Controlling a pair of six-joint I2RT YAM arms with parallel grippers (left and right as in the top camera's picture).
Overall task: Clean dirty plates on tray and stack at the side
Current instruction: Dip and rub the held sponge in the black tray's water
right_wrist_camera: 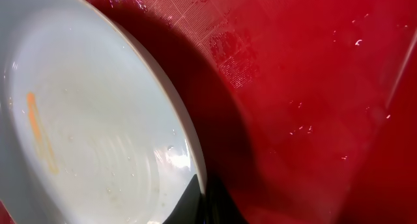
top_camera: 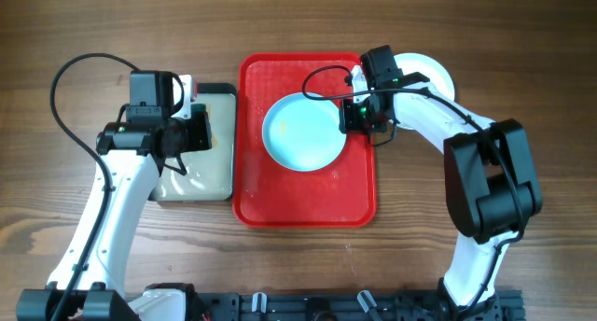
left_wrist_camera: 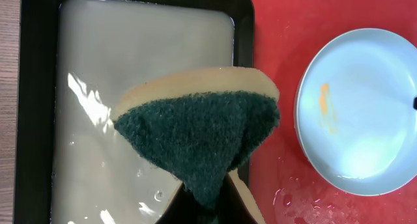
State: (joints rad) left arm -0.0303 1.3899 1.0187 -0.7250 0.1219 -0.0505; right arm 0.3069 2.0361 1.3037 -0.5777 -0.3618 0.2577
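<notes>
A pale mint-blue plate (top_camera: 301, 132) sits tilted over the red tray (top_camera: 308, 204), with an orange smear on its face (left_wrist_camera: 326, 107). My right gripper (top_camera: 351, 116) is shut on the plate's right rim; in the right wrist view the jaws (right_wrist_camera: 205, 199) clamp the rim of the plate (right_wrist_camera: 85, 120) above the tray (right_wrist_camera: 313, 87). My left gripper (top_camera: 198, 130) is shut on a green-and-tan sponge (left_wrist_camera: 195, 129) and holds it above the basin. A white plate (top_camera: 437, 75) lies on the table right of the tray, partly hidden by the right arm.
The black-rimmed basin (top_camera: 201, 176) with cloudy water (left_wrist_camera: 130, 68) stands against the tray's left side. Water drops lie on the tray (left_wrist_camera: 287, 191). The right arm reaches in from the right over the table.
</notes>
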